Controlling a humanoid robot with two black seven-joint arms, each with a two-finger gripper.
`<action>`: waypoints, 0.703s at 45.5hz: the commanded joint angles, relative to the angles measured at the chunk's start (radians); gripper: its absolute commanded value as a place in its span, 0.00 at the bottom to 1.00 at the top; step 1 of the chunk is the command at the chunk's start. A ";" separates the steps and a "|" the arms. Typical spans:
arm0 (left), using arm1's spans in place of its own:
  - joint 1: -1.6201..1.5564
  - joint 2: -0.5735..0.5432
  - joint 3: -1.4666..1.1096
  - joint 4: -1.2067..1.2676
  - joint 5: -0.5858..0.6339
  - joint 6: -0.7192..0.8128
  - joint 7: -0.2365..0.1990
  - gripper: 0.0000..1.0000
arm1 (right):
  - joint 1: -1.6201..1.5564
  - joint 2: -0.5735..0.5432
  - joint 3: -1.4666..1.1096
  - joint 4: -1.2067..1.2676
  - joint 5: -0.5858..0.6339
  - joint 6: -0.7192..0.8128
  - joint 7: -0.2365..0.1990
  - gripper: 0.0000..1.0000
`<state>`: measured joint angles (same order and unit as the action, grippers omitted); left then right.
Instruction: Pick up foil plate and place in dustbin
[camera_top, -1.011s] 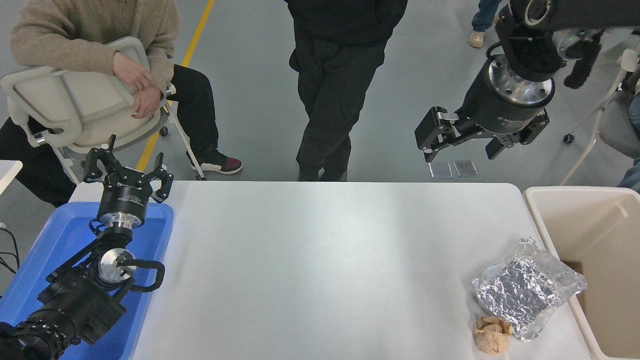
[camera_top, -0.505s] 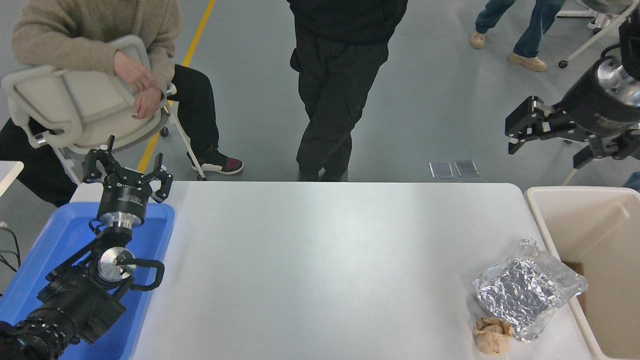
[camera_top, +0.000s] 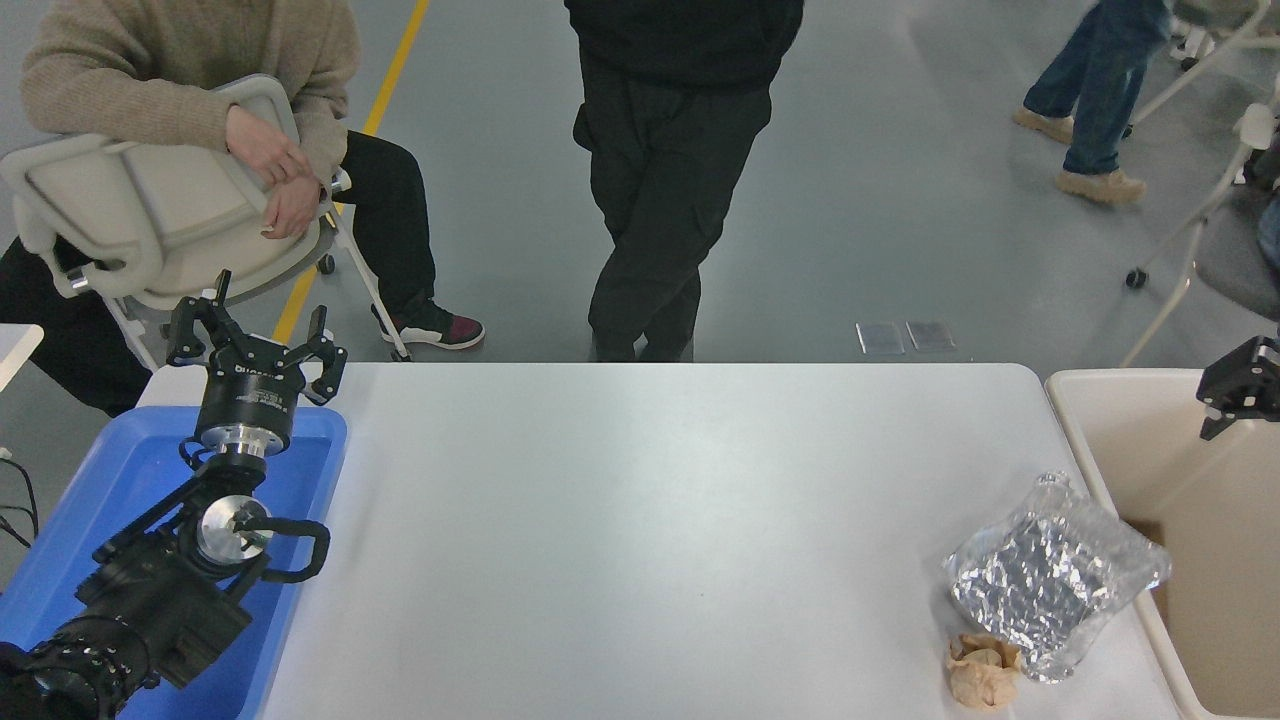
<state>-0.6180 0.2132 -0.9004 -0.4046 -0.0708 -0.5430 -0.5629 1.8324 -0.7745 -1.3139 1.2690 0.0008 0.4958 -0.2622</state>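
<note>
The foil plate (camera_top: 1052, 577), crinkled and shiny silver, lies flat on the white table near its right front corner, close to the dustbin. The cream dustbin (camera_top: 1200, 570) stands against the table's right edge with its open top facing up. Only a small black part of my right gripper (camera_top: 1240, 386) shows at the picture's right edge, above the dustbin's far side and well behind the foil plate. My left gripper (camera_top: 256, 340) is parked open at the far left, above the far end of the blue tray, holding nothing.
A crumpled brown paper ball (camera_top: 984, 670) touches the foil plate's near edge. A blue tray (camera_top: 110, 480) sits under the left arm. One person (camera_top: 680, 150) stands at the far edge, another sits on a chair (camera_top: 150, 210) at the far left.
My right arm has swung right and down, from high above the table's far right to almost out of the picture over the dustbin. The foil plate and left arm have stayed put.
</note>
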 joint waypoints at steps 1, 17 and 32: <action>0.000 0.000 0.000 0.000 0.000 0.000 0.000 0.99 | -0.262 -0.043 0.179 -0.025 -0.007 -0.195 0.000 1.00; 0.000 0.000 -0.002 0.001 0.000 0.000 0.000 0.99 | -0.487 0.021 0.346 -0.122 0.010 -0.236 0.001 1.00; 0.000 0.000 -0.002 0.000 0.000 0.000 0.000 0.99 | -0.616 0.098 0.456 -0.234 0.013 -0.272 0.001 1.00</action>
<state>-0.6182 0.2132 -0.9018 -0.4046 -0.0705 -0.5430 -0.5629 1.3078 -0.7270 -0.9334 1.1093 0.0100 0.2499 -0.2609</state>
